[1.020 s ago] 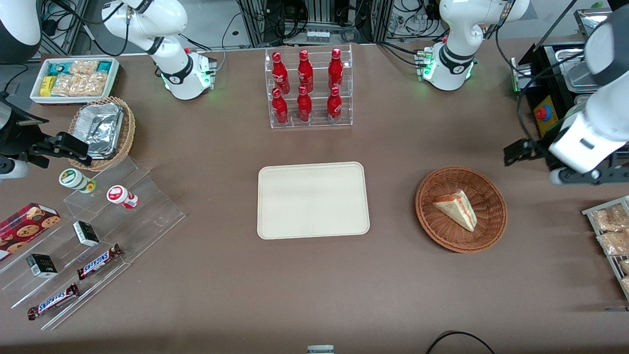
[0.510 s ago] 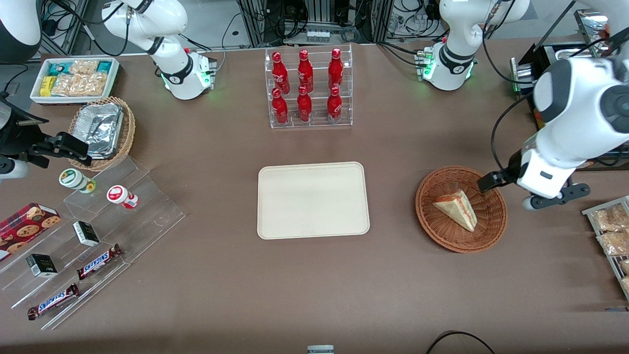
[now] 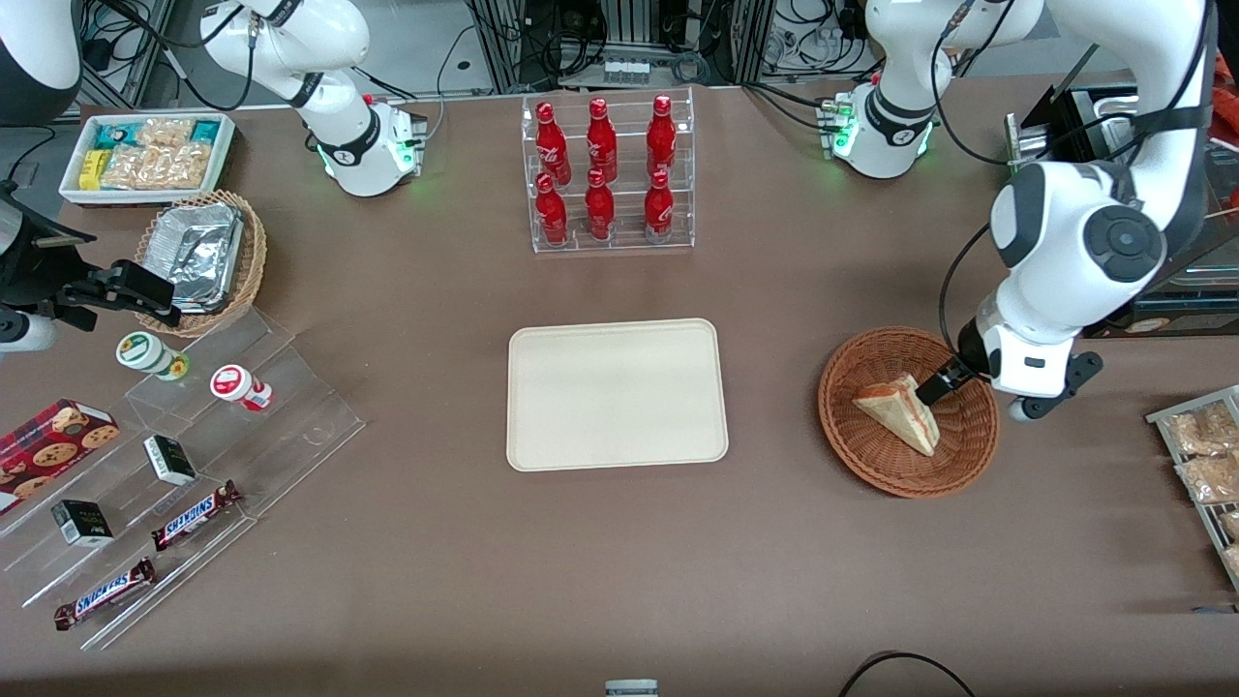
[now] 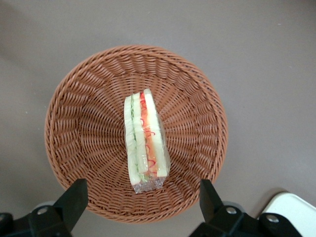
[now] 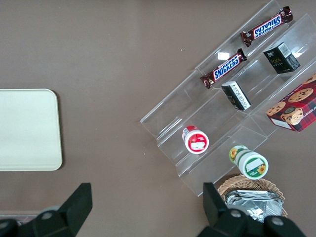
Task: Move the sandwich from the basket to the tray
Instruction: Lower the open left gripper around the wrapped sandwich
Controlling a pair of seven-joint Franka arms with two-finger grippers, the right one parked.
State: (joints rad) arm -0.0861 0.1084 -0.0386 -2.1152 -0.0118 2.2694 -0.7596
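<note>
Hovering above the basket [image 3: 908, 413], the left gripper [image 4: 142, 197] has its two fingers [image 4: 73, 199] spread wide apart and holds nothing. The sandwich [image 4: 145, 140] lies in the middle of this woven bowl, with the red and green filling stripe turned up toward the wrist camera, and the fingers stand over the basket rim on each side of its narrow end. In the front view, the gripper is over the edge of the basket toward the working arm's end of the table. The cream tray [image 3: 617, 394] sits well apart from the basket, at the table's middle.
</note>
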